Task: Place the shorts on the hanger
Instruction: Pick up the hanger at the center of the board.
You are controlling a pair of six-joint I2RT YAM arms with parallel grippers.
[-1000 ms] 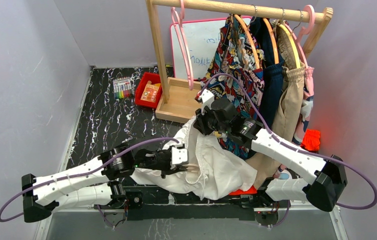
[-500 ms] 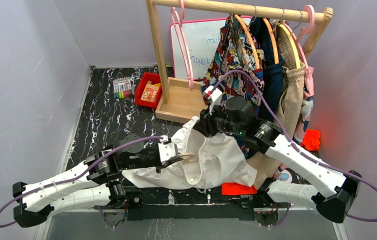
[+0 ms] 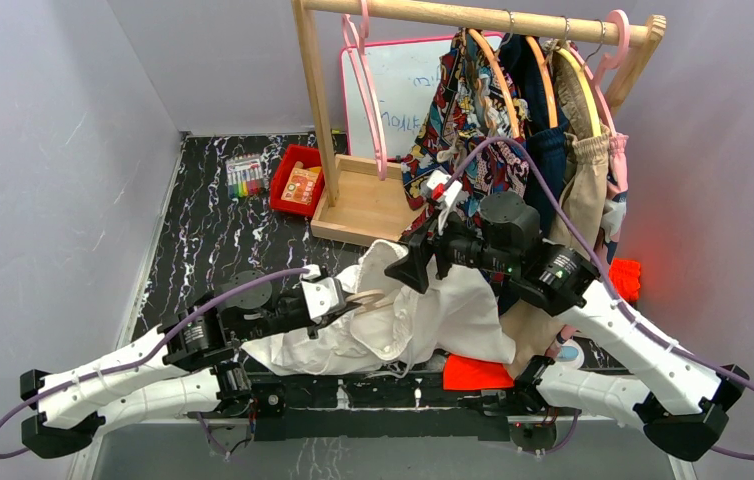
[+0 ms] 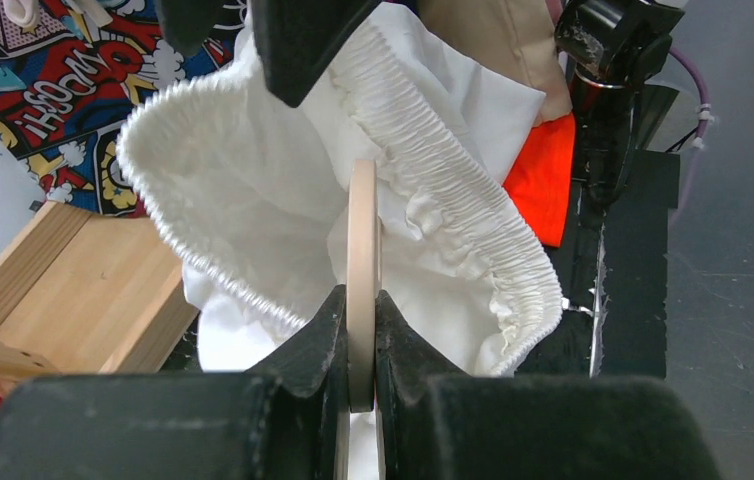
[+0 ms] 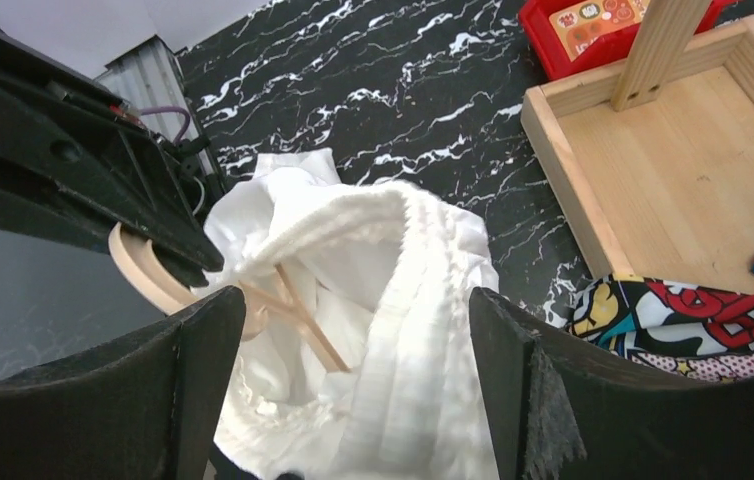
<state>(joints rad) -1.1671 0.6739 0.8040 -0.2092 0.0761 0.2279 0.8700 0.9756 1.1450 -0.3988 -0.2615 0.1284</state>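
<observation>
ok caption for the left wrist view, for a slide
The left fingers clamp the hanger edge-on, pointing it into the open elastic waistband of the shorts.

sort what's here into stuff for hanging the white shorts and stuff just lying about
For the job:
- shorts
- cream hanger
- left gripper, clamped on the hanger
- right gripper, open at the waistband

Lying about:
- marker box
- red tray
- whiteboard
- pink hanger
- comic-print garment
- tan shorts
- orange cloth
</observation>
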